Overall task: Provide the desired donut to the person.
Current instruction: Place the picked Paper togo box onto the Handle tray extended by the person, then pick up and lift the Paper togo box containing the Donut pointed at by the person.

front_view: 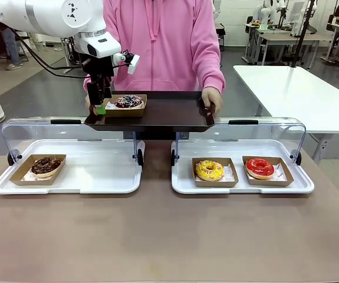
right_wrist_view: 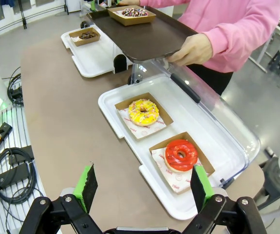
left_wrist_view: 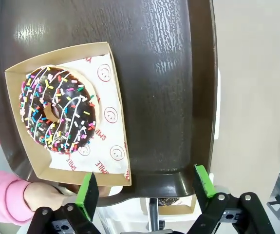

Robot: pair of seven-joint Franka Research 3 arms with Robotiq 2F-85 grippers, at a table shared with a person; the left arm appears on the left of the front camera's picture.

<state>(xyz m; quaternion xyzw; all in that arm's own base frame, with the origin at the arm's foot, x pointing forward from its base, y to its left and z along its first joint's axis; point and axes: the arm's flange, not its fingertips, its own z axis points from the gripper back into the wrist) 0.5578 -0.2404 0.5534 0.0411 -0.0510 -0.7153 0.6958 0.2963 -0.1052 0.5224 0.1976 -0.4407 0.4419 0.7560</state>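
Plainly wide open and empty: left end effector [left_wrist_view: 145,181] over tray [left_wrist_view: 178,73], right end effector [right_wrist_view: 143,180]

The dark brown serving tray [left_wrist_view: 169,73] is seen to be of plastic, with a fine grained surface and a soft shine. The donut box [left_wrist_view: 62,59] is made of matt brown cardboard and is lined with thin printed paper [left_wrist_view: 105,97]. A glossy glaze is shown on the chocolate sprinkle donut [left_wrist_view: 57,109] and on the red donut [right_wrist_view: 180,155]. The white display trays [front_view: 98,171] are of smooth, shiny plastic, with clear lids [front_view: 69,131]. The worktop [front_view: 157,236] is matt and smooth. The person's pink hoodie [front_view: 163,41] is of soft cloth.
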